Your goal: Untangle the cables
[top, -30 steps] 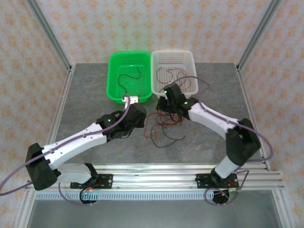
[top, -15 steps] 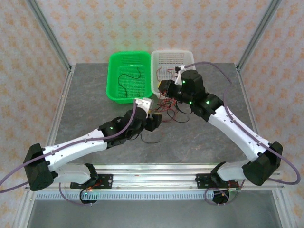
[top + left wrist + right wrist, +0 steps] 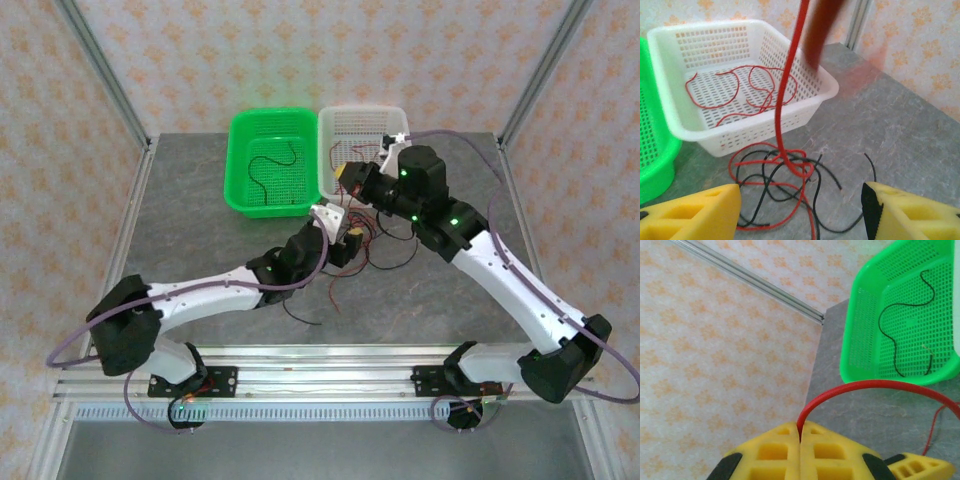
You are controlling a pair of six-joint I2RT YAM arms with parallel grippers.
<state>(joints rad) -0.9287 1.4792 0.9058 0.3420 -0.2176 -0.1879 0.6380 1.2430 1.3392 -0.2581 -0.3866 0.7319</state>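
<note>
Red wire [image 3: 880,383] pinched in my right hand [image 3: 800,434], left hand [image 3: 800,202] wide over the knot [image 3: 797,167]: I'd lift slowly so black strands [image 3: 832,180] slip off.

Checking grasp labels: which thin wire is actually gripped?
The thin red wire pinched in the shut right gripper, between its yellow foam pads. The rest lie slack: on the grey table, in the white plastic basket, in the green plastic basket.
</note>
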